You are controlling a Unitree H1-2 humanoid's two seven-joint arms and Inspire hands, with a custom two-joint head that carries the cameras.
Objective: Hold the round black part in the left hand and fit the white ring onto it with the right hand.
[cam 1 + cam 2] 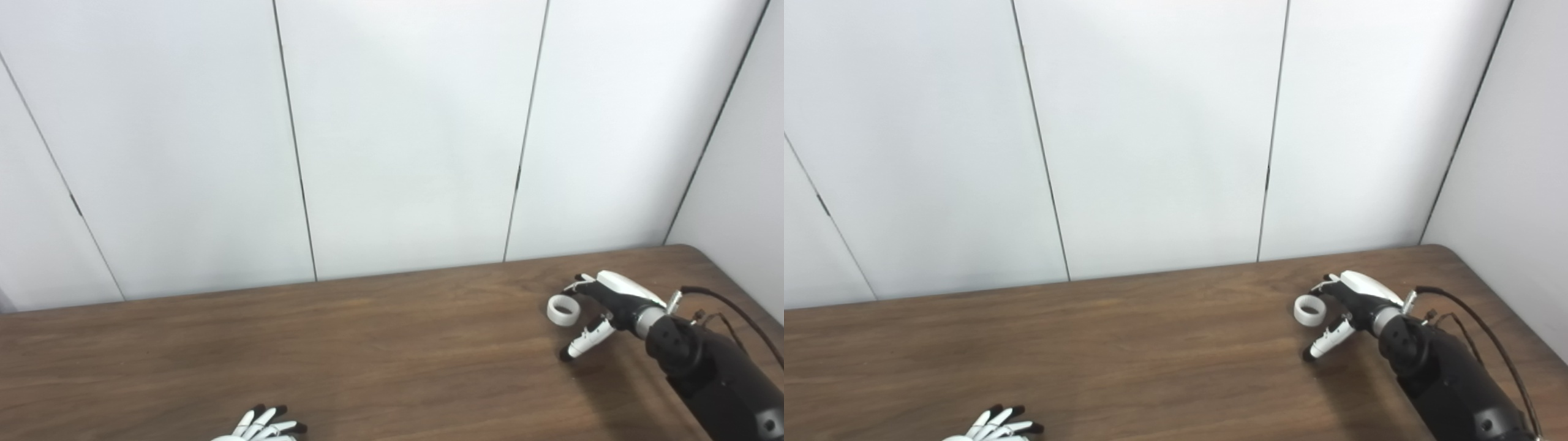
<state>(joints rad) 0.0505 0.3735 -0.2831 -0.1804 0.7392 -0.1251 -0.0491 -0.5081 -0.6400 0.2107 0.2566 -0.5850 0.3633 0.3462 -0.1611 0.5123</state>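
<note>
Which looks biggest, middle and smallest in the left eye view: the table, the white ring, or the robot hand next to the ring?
1. Table, by far the largest.
2. Right robot hand, beside the ring.
3. White ring, the smallest.
Ring and hand sit at about the same distance, so that ranking is fair.

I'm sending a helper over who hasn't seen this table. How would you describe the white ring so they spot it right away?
Look at the brown wooden table and go to its far right end, near the corner of the white walls. The right hand reaches in there, and the white ring sits just off its fingertips. It is the only loose item in view: a small, short white band with an open centre.
</note>
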